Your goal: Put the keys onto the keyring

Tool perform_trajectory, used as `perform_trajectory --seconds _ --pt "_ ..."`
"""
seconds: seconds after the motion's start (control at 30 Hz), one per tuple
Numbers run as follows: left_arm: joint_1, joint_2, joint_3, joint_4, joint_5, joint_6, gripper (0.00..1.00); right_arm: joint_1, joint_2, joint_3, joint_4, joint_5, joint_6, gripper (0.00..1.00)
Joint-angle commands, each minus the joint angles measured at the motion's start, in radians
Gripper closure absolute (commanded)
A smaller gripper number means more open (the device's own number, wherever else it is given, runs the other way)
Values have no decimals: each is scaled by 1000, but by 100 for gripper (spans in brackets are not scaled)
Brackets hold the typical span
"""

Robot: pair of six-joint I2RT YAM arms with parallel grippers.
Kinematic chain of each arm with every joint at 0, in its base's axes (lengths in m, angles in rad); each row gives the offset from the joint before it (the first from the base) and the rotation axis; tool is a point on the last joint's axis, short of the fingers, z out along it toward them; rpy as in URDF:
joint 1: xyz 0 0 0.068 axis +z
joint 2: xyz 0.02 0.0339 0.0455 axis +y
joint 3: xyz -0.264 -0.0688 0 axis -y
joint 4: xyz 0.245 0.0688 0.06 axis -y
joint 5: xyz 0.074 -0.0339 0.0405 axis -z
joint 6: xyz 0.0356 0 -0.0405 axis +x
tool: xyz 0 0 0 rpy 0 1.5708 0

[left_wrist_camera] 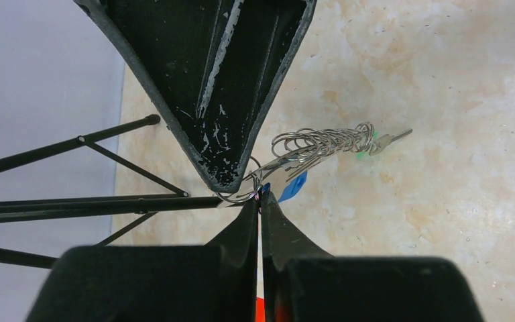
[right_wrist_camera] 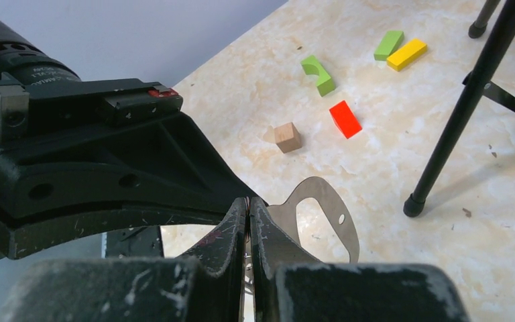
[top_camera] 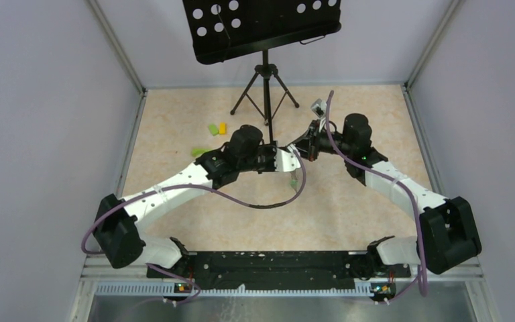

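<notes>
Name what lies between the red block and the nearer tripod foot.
Nothing; the right wrist view shows bare tabletop between red block and tripod foot.

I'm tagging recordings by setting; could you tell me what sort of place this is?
Probably a robotics lab test cell: two arms bolted at the edge of a marble-patterned tabletop, plain panels on metal frame posts walling it in, and loose toy blocks as props.

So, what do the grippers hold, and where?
Both seem to pinch the keyring: left gripper by its end ring beside the blue tag, right gripper by its flat metal plate.
</notes>
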Motion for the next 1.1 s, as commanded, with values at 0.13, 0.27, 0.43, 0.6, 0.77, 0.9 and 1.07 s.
perform_trajectory --seconds 0.13,0.27,0.43,0.6,0.77,0.9,1.07 --pt "-33 32 65 42 -12 -53 95 -8 1 2 52 51 3 100" --pt "-32 34 73 44 -47 -97 85 -9 -4 -1 55 50 -6 100" --pt "-29 16 57 51 -37 -112 71 -13 -13 1 57 40 -33 100" --pt "-9 -6 41 47 -28 -115 63 -23 -29 1 52 21 -74 100" --pt "42 -43 20 20 25 -120 56 -32 -42 -2 55 -25 -122 100" --pt "102 -60 22 -3 112 -143 50 -33 -38 -9 85 -104 -153 100" --pt "204 -52 51 -32 361 -201 48 -33 -39 -20 125 -174 -174 100"
